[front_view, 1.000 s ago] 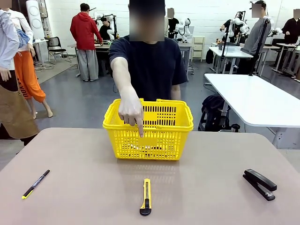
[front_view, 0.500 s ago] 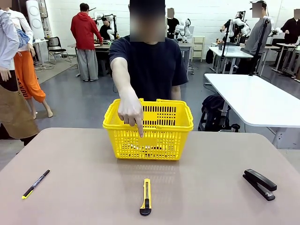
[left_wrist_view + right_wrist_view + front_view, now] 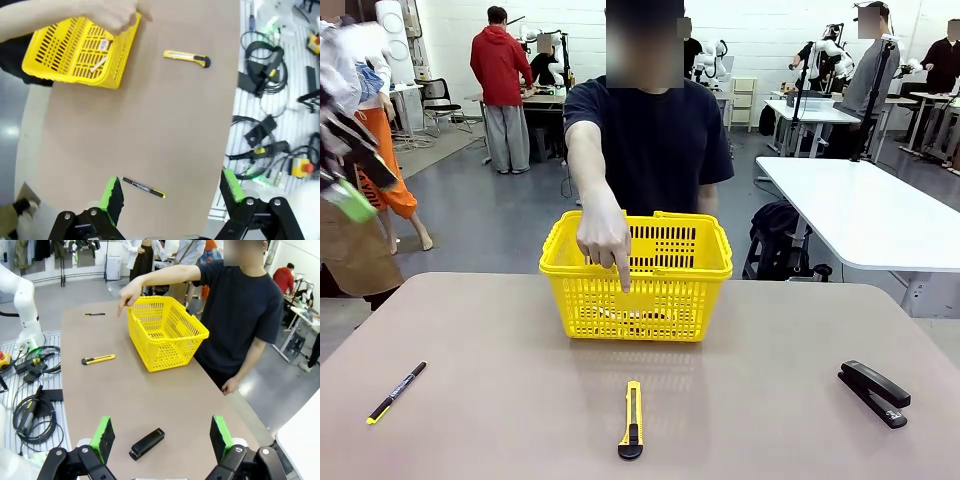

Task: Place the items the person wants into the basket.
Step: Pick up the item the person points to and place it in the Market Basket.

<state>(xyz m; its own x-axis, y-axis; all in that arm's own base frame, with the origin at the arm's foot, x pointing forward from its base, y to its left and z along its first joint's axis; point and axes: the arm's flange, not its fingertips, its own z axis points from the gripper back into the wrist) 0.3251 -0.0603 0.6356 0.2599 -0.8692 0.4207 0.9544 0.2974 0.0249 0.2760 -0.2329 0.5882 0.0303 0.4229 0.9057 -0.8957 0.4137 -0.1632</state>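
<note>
The yellow basket [image 3: 650,300] stands mid-table in front of the person [image 3: 655,140]. The person's hand [image 3: 604,238] reaches over its near rim, index finger pointing down towards the table in front of it. There lies the yellow utility knife [image 3: 632,420] with its black end nearest me. A slim white item [image 3: 98,63] lies inside the basket [image 3: 75,52]. My left gripper [image 3: 352,180] shows blurred at the upper left, high above the table; its green pads [image 3: 112,192] stand wide apart, holding nothing. My right gripper [image 3: 161,436] is open too, out of the front view.
A thin black pen with yellow tip [image 3: 396,392] lies near the table's left edge, the stapler [image 3: 874,393] at the right. Cables and boxes [image 3: 270,100] lie on a white slatted platform on the robot's side. Other people and white tables [image 3: 870,210] stand behind.
My left arm has swung into the front view at the upper left, blurred by motion. The person has shifted slightly right, still pointing. The knife, pen and stapler lie where they were.
</note>
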